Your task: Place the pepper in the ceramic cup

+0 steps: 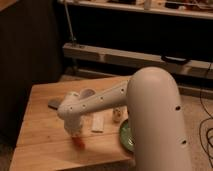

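Observation:
The pepper point(80, 142) is a small orange-red thing on the wooden table point(40, 150), near the front edge. My gripper point(76, 133) points down at the end of the white arm, right over the pepper and touching or almost touching its top. The ceramic cup point(87, 93) is white and stands upright on the table behind the gripper, partly hidden by the arm.
A dark flat object point(54, 104) lies left of the cup. A white flat object point(98, 122) and a small pale item point(117, 116) lie right of the gripper. A green plate point(124, 136) is mostly hidden behind my arm. A dark shelf unit stands behind the table.

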`<state>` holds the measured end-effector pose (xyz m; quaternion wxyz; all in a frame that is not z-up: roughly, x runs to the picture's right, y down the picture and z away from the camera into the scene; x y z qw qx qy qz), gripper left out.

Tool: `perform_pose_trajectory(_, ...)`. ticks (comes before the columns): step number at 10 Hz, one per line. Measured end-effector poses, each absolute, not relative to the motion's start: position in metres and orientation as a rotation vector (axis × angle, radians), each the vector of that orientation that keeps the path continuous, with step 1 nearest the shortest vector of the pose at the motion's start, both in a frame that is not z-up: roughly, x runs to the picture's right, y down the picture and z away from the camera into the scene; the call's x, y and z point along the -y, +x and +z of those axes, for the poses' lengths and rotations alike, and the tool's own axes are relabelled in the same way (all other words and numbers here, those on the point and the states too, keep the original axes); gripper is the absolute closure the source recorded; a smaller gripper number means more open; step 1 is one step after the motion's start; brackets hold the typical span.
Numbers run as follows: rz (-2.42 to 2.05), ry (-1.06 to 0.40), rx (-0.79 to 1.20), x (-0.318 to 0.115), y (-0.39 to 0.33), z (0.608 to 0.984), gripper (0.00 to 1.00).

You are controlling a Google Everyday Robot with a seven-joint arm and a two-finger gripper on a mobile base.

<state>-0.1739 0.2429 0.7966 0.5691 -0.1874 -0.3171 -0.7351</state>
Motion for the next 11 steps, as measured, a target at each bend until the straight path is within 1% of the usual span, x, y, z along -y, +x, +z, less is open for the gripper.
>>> perform_pose_trajectory(3,-1.747,-0.439,0.739,-0.244,-0.176,0.792,0.20)
perform_pose_trajectory(4,-1.794,-0.419,0.742,-0.247,-0.185,0.778,0.20)
perform_pose_trajectory(7,-1.905,-0.326,0.744,-0.245,-0.197,0.728,0.20)
perform_pose_trajectory(9,-1.968,-0.260,0.774,-0.247,-0.201,0.713,0.20)
perform_pose_trajectory(10,-2.043,-0.203,0.821,-0.254,-0.206,0.707,0.20)
perform_pose_trajectory(11,-2.087,-0.166,0.874,-0.260,-0.203,0.710,0.20)
